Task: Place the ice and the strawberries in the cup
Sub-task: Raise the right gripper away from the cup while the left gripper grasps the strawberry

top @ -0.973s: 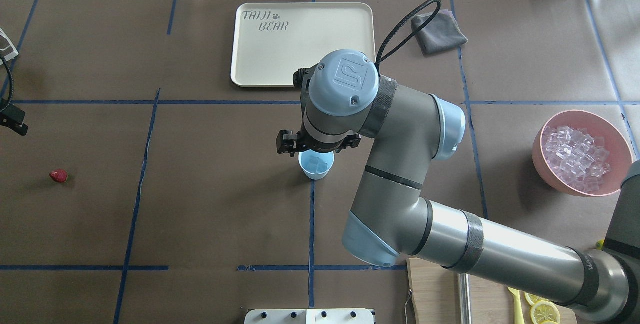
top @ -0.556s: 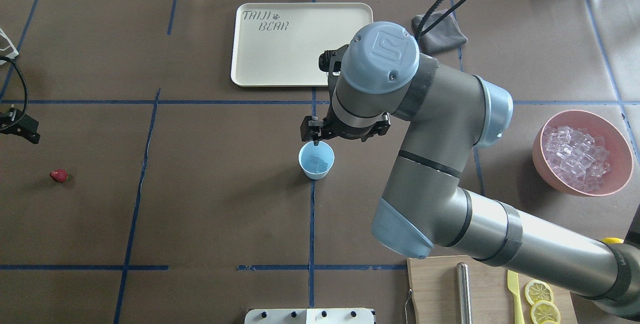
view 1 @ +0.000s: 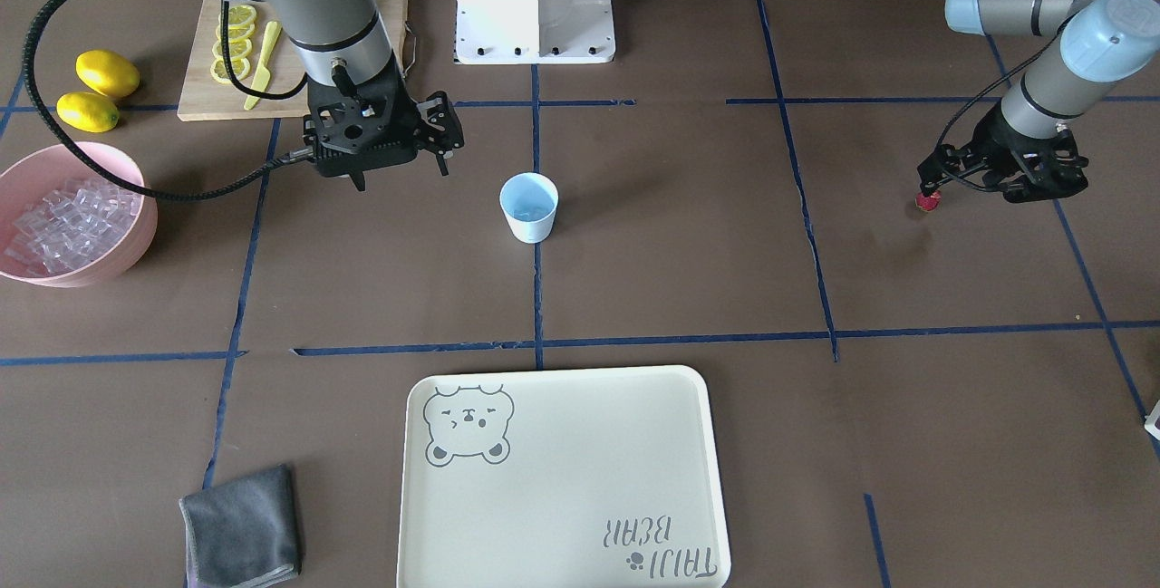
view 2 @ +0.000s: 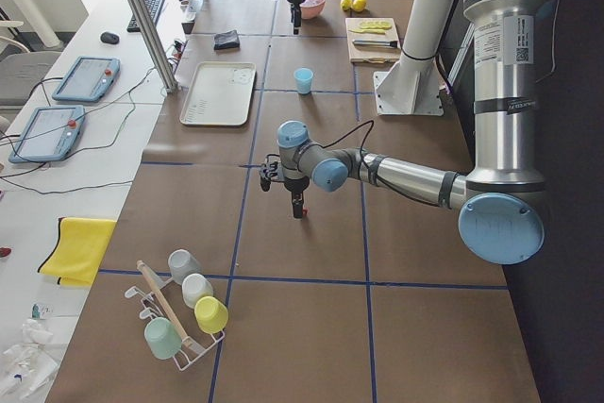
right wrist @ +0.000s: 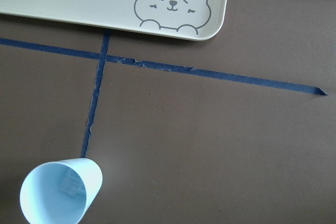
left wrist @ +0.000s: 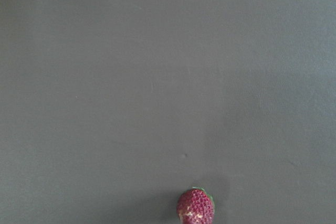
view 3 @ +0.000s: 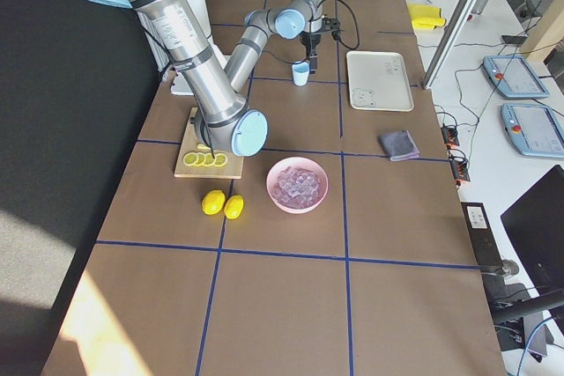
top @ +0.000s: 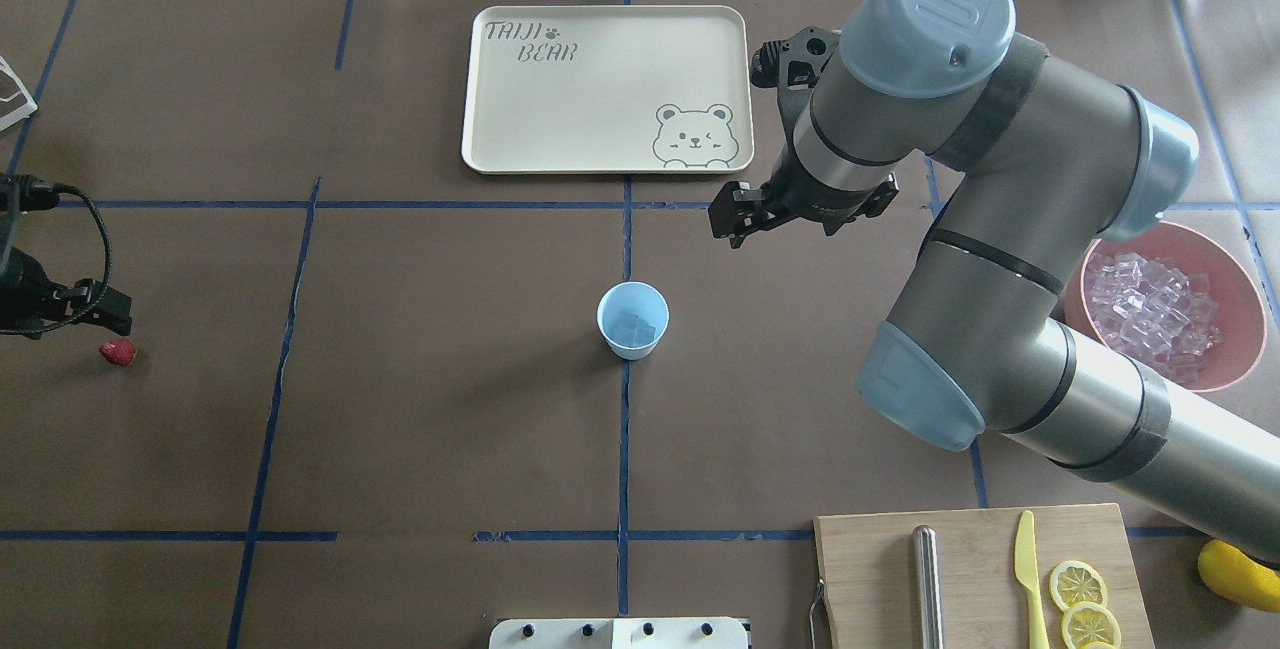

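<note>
The pale blue cup (top: pixel 632 320) stands mid-table with a few clear ice cubes (top: pixel 636 332) inside; it also shows in the front view (view 1: pixel 528 206) and the right wrist view (right wrist: pixel 60 195). More ice (top: pixel 1150 314) fills a pink bowl (top: pixel 1078 301). The dark red strawberry (top: pixel 118 352) lies on the table at the far left, and shows in the left wrist view (left wrist: pixel 195 208). My left gripper (view 1: pixel 1001 189) hovers open close above the strawberry (view 1: pixel 926 201), not touching it. My right gripper (top: pixel 800 219) is open and empty, up and to the right of the cup.
A cream tray (top: pixel 560 129) lies beyond the cup. A grey cloth (view 1: pixel 243 525) lies beside it. A cutting board (top: pixel 880 569) with a yellow knife and lemon slices (top: pixel 1078 584) is at front right, and whole lemons (view 1: pixel 107 73) lie near the pink bowl.
My right arm has pulled away from over the cup, to the right and toward the tray. My left gripper has come in from the left edge toward the strawberry.
</note>
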You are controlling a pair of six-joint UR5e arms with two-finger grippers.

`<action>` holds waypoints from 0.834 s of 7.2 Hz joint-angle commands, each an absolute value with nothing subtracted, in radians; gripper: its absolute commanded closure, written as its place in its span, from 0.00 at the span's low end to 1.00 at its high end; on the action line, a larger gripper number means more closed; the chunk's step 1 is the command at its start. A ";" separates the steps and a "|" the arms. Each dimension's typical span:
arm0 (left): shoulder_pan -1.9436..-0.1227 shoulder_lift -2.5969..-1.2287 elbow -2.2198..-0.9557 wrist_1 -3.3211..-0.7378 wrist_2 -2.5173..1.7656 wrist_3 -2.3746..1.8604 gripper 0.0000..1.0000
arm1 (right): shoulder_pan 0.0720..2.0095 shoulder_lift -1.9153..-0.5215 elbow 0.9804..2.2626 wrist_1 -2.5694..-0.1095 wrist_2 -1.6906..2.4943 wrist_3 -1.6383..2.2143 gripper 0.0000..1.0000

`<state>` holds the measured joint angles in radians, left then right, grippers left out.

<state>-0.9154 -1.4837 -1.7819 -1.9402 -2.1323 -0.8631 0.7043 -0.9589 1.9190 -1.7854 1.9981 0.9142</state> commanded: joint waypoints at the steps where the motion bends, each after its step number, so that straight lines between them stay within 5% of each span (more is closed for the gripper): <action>1: -0.904 -1.503 -1.732 -1.988 -2.121 -0.874 0.00 | 0.744 -0.992 1.948 -1.787 2.034 0.899 0.00; 6: -0.871 -1.503 -1.674 -2.080 -2.123 -0.917 0.00 | 0.772 -1.006 1.956 -1.787 2.063 0.874 0.00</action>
